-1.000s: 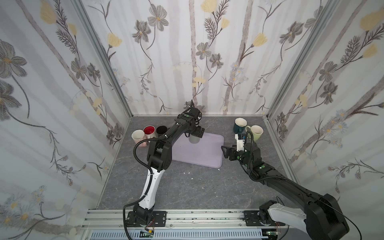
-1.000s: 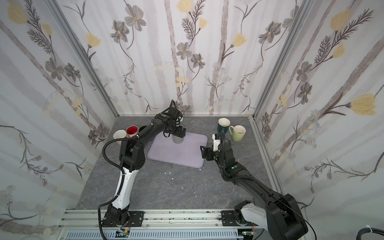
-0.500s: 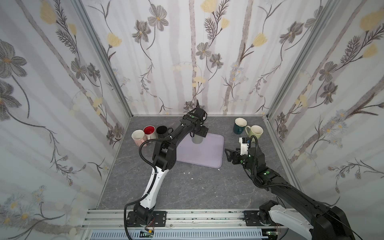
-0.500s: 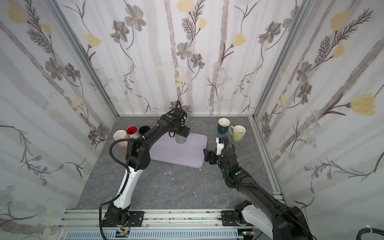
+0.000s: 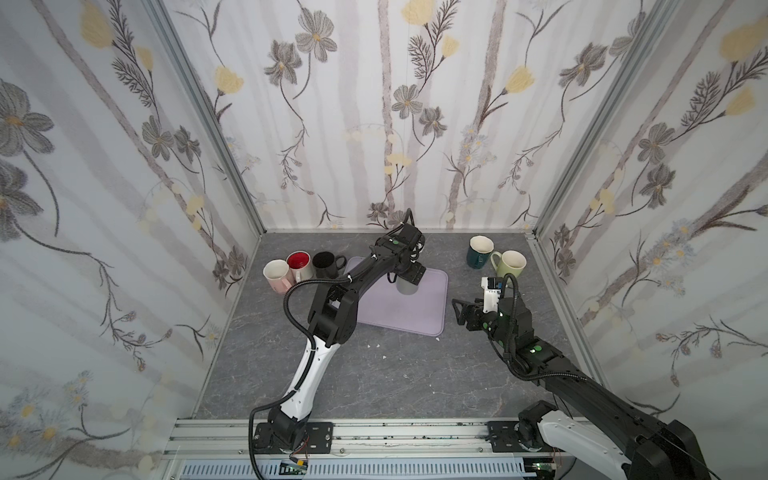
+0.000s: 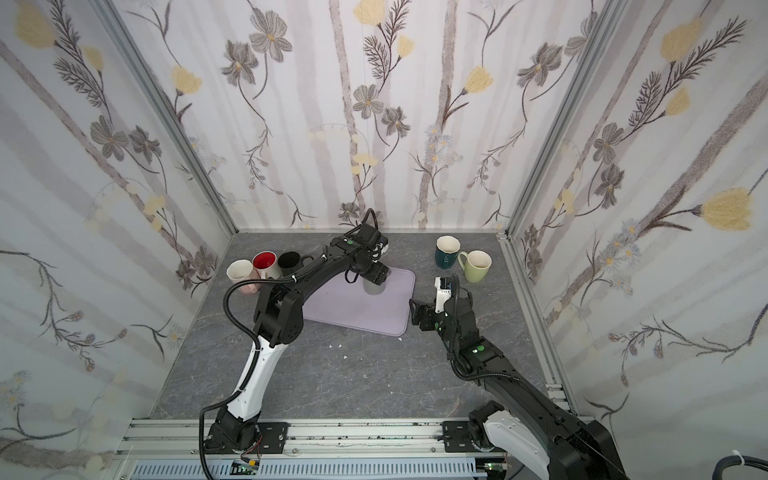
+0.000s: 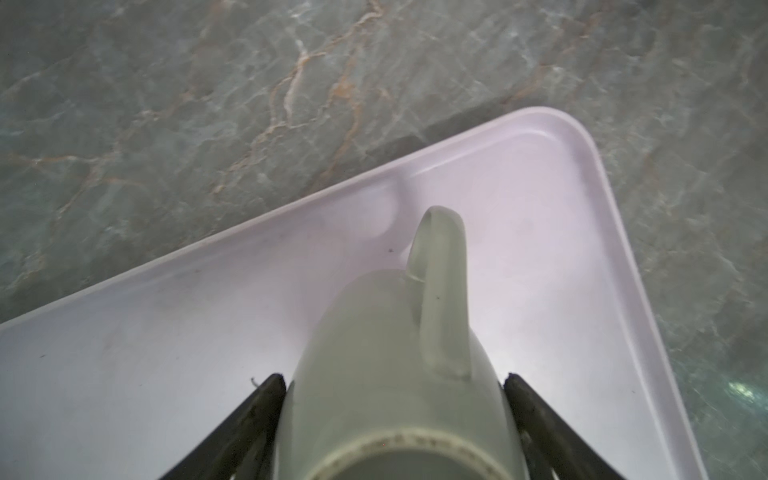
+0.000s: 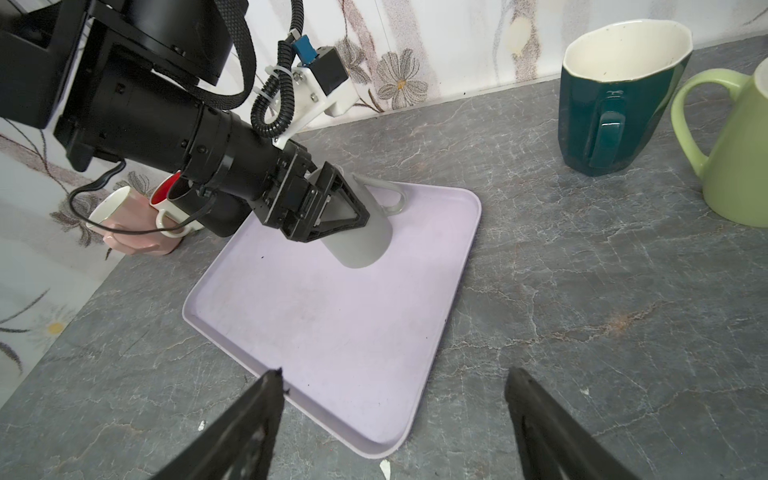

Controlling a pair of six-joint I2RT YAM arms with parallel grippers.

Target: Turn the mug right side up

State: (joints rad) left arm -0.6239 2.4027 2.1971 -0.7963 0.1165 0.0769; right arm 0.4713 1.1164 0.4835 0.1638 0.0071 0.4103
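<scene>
Grey mug [image 5: 407,287] — upside down, mouth on the lilac tray [image 5: 399,318], toward the tray's far right corner. Unglazed foot ring up, facing the left wrist camera. Handle [image 7: 440,291] turned toward that corner, clear of both fingers [image 7: 266,399].

Left gripper [image 7: 393,380] closed around the mug's body just below the base, one black finger against each side, no gap to be seen. Arm stretched out across the tray from the left.

Right gripper [image 8: 395,374] spread wide and empty — hovers over the grey marbled tabletop [image 5: 374,374] just beside the tray's right edge, near its front corner, pointing toward the mug.

Far right of the table: dark teal mug [image 5: 478,251] and light green mug [image 5: 509,264], upright, close together. Left of the tray, in a row: pink mug [image 5: 276,274], red-lined white mug [image 5: 299,266], black mug [image 5: 326,265], all upright.
</scene>
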